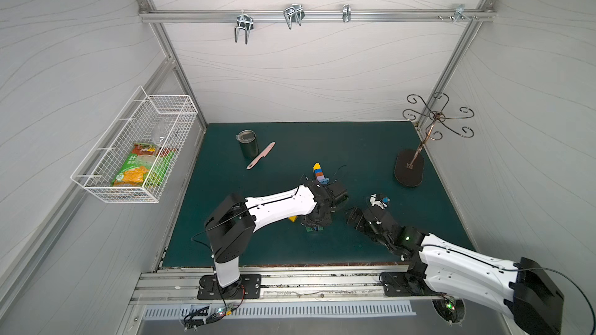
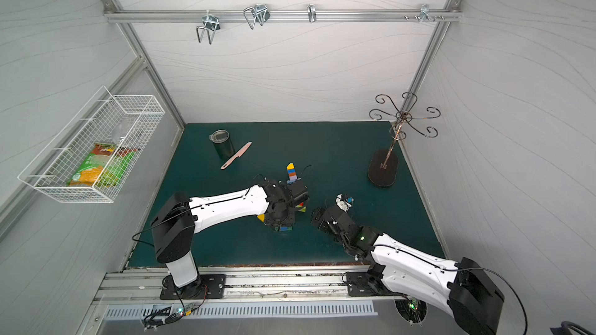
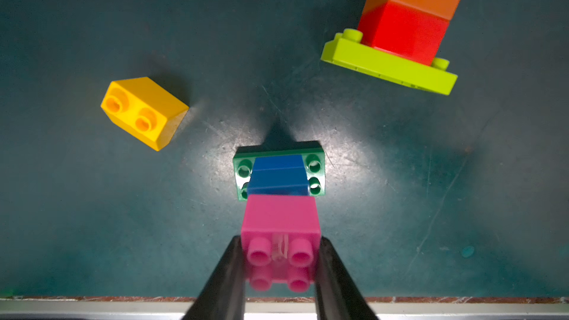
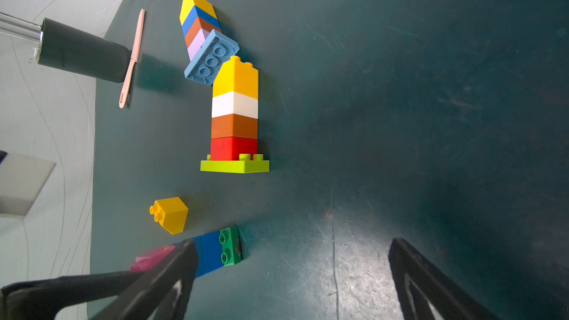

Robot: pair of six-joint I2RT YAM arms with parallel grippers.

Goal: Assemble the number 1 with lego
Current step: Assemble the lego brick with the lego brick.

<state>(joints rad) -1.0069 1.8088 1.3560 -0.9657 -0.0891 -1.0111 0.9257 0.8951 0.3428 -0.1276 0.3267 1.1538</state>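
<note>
My left gripper [image 3: 280, 247] is shut on a pink brick [image 3: 278, 217]. The pink brick tops a blue brick [image 3: 278, 177] on a green plate [image 3: 243, 170] resting on the mat. A loose yellow brick [image 3: 144, 112] sits upright beside this stack. Close by on its side lies a tower [image 4: 234, 118] of red, orange, white and yellow lego on a lime plate [image 4: 234, 166]. Farther back a stack [image 1: 317, 172] of yellow, blue, orange and lilac bricks lies tipped over on its light blue plate [image 4: 212, 58]. To the right of the green-based stack, my right gripper [image 4: 292, 260] hangs open and empty over the mat.
A dark tumbler [image 1: 248, 143] and a pink knife [image 1: 261, 155] lie at the back left of the green mat. A metal hook stand [image 1: 409, 167] is at the back right. A wire basket [image 1: 135, 146] hangs on the left wall. The mat's front edge [image 3: 92, 298] is close behind the left gripper.
</note>
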